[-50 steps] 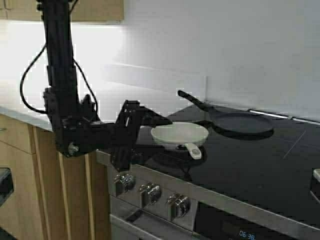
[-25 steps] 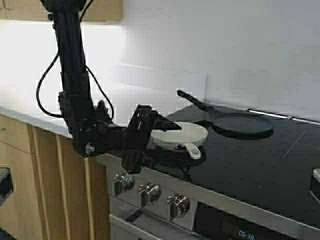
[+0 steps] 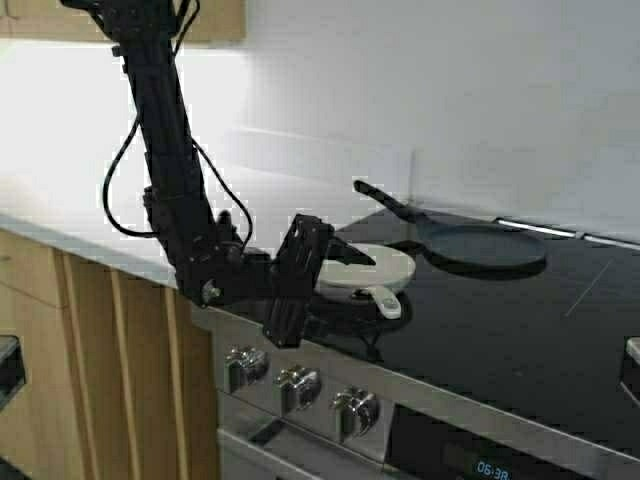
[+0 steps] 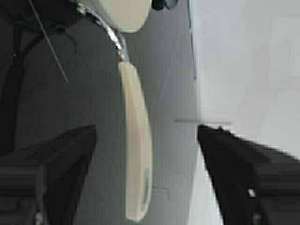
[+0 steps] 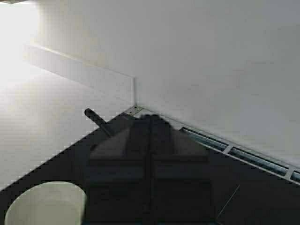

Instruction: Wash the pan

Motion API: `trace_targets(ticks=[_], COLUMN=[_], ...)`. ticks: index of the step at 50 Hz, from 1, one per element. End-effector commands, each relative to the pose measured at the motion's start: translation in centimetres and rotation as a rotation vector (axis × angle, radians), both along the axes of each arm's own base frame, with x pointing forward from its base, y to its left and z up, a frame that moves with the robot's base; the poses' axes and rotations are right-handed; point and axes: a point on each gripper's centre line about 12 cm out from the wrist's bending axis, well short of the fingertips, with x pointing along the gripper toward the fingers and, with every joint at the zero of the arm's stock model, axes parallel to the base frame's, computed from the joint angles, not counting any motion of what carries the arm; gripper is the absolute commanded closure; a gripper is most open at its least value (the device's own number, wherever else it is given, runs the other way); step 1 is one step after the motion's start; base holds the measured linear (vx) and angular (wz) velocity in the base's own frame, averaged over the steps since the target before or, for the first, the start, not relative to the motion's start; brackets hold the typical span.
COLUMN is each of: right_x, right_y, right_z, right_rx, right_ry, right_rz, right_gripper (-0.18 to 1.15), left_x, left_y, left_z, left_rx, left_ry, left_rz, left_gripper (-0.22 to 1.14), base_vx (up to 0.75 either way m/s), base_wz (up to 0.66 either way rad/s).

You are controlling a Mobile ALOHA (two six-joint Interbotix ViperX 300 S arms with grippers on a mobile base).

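One pan (image 3: 365, 268) matters here: the small cream one, sitting on the black glass stovetop (image 3: 520, 320) close to its front edge and left side. Its short handle (image 3: 385, 300) sticks out toward the front of the stove, angled a little to the right, and in the left wrist view that handle (image 4: 137, 154) runs lengthwise straight up the gap between the two fingers, hole end nearest the camera.

That lineup is what the pickup depends on. The handle's long axis lies along the direction of reach, so the fingers stand on either side of it and would, by my judgement, only need to go a bit farther in before closing across its width.

From above, the left gripper (image 3: 335, 255) sits at the pan's left rim, low over the stove. Its jaws are wide apart and hold nothing; neither finger touches the handle in the wrist picture. It is plainly the nearer arm.

The right gripper (image 5: 150, 164) is pressed together with nothing between its fingers, up above the stovetop, looking down on the cream pan and the black pan's handle (image 5: 96, 119).

Behind the cream pan, well apart from it, lies a larger black pan (image 3: 480, 245) near the wall (image 3: 450, 90).
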Motion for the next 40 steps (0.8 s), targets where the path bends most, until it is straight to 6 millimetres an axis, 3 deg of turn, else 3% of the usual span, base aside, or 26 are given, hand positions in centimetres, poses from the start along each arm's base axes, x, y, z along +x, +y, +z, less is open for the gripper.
trace_targets(ticks=[1, 18, 40], right_x=[0.2, 0.3, 0.3], right_y=[0.0, 0.0, 0.0], right_z=[0.3, 0.2, 0.2], right_rx=[-0.003, -0.001, -0.002], right_ry=[-0.006, 0.000, 0.001], right_rz=[0.002, 0.002, 0.002], right_gripper=[0.90, 0.90, 0.90], left_x=[1.1, 2.6, 3.6], left_y=[-1.8, -4.2, -5.2], left_z=[1.4, 1.4, 0.1], left_rx=[0.001, 0.017, -0.008], left_ry=[-0.025, -0.025, -0.012], left_rz=[-0.012, -0.007, 0.031], left_gripper=[-0.07, -0.07, -0.07], base_vx=[0.00, 0.00, 0.00], base_wz=[0.00, 0.00, 0.00])
